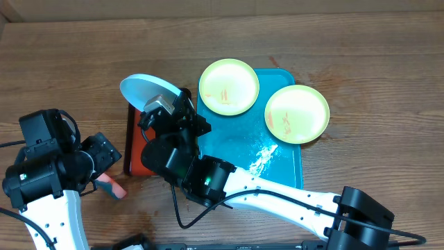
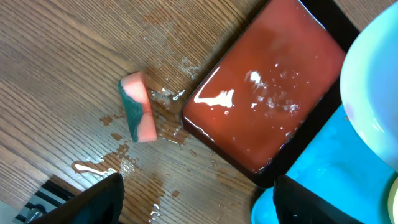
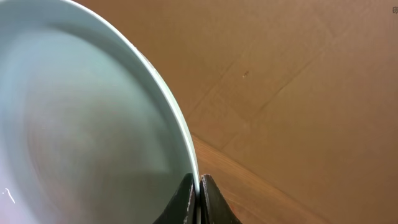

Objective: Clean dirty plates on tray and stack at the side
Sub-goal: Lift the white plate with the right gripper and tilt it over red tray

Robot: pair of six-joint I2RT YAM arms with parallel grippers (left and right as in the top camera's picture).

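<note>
Two pale green plates with small orange smears lie on the turquoise tray (image 1: 281, 156): one (image 1: 229, 87) at its far left corner, the other (image 1: 297, 113) on its right edge. A third, whitish plate (image 1: 148, 89) is held tilted above the small red tray (image 1: 134, 149). My right gripper (image 1: 165, 105) is shut on that plate's rim; in the right wrist view the fingertips (image 3: 199, 194) pinch the thin edge of the plate (image 3: 81, 124). My left gripper (image 2: 199, 205) stands open over wet wood, nothing between its fingers.
A pink and green sponge (image 2: 138, 107) lies on the wet table left of the black-rimmed red tray (image 2: 267, 93), which holds water. In the overhead view the sponge (image 1: 111, 186) shows beside the left arm. Cardboard walls stand behind the table.
</note>
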